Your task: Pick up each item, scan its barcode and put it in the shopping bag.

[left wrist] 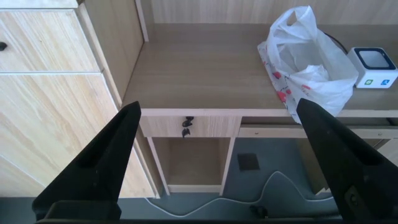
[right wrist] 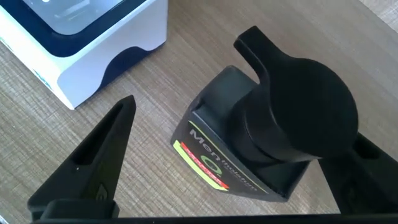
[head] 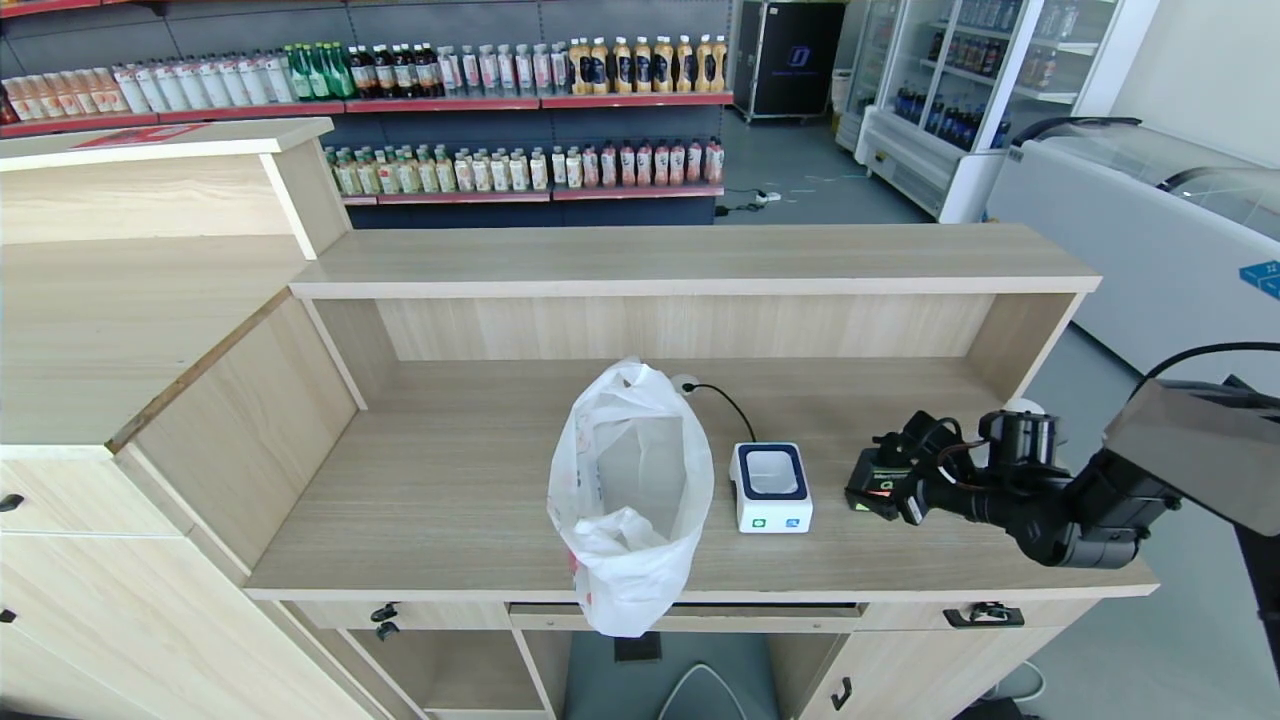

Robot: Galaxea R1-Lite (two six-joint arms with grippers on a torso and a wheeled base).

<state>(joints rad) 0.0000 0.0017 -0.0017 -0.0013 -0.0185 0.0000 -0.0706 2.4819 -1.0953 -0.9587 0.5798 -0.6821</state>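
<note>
A black box-shaped item with a wide black cap and a green and red label (right wrist: 217, 165) lies on the wooden counter (head: 450, 500), right of the white barcode scanner (head: 770, 487). My right gripper (head: 885, 472) is open around that item (head: 868, 492); one finger (right wrist: 93, 162) stands apart from it on the scanner's (right wrist: 81, 43) side, and the other is partly hidden behind the cap. The white plastic shopping bag (head: 630, 500) stands open left of the scanner. My left gripper (left wrist: 217, 186) is open and holds nothing, high in front of the counter's left end, away from the bag (left wrist: 305, 62).
The scanner's black cable (head: 725, 400) runs back to the counter's rear wall. A raised shelf (head: 690, 260) overhangs the back of the counter. A small white round top (head: 1025, 407) shows behind my right arm. Drawers and cabinet doors (left wrist: 43, 93) sit below the left end.
</note>
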